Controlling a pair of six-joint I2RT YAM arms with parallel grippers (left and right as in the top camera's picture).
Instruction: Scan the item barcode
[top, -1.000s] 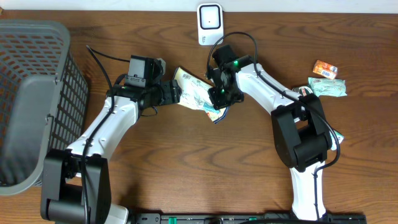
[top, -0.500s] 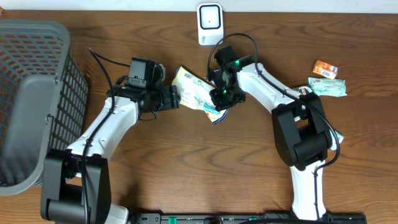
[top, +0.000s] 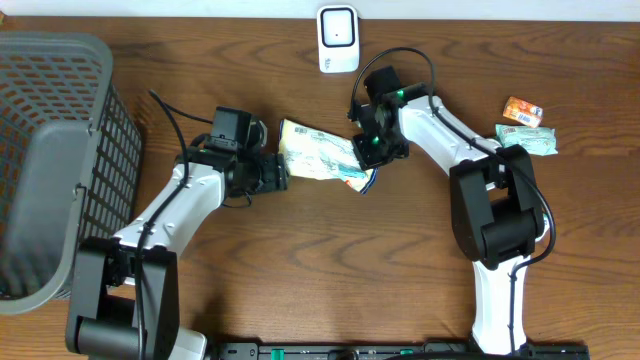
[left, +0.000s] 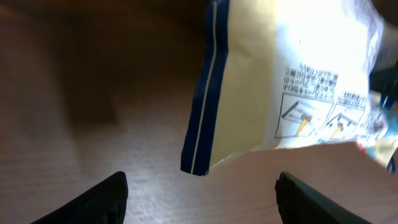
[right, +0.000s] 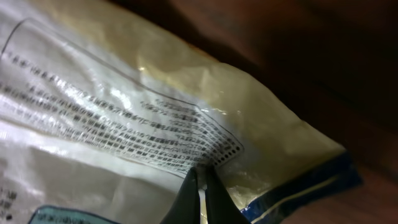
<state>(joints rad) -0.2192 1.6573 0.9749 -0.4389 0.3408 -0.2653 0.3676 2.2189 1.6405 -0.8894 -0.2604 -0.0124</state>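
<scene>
On the wooden table (top: 300, 260), the left gripper (top: 281, 173) is found nearest, a little toward 9 o'clock of centre. Its jaws are spread wide and nothing is held between them; in the left wrist view both fingers (left: 102, 198) are seen low in the frame, with the blue-edged corner of the snack packet (left: 273, 87) just ahead of the left gripper (left: 200, 186). The snack packet (top: 318, 156) is seen just beyond, near the table's middle. Its 3 o'clock end is pinched by the right gripper (top: 372, 152), whose jaws are pressed together on the foil beside the fine print, as shown by the right wrist view (right: 200, 194). At 9 o'clock a grey basket (top: 50, 110) is placed. Two small packets (top: 525, 128) are seen at 2 o'clock, close together. Farthest, at 12 o'clock, the white scanner (top: 338, 38) is stood at the table's edge
</scene>
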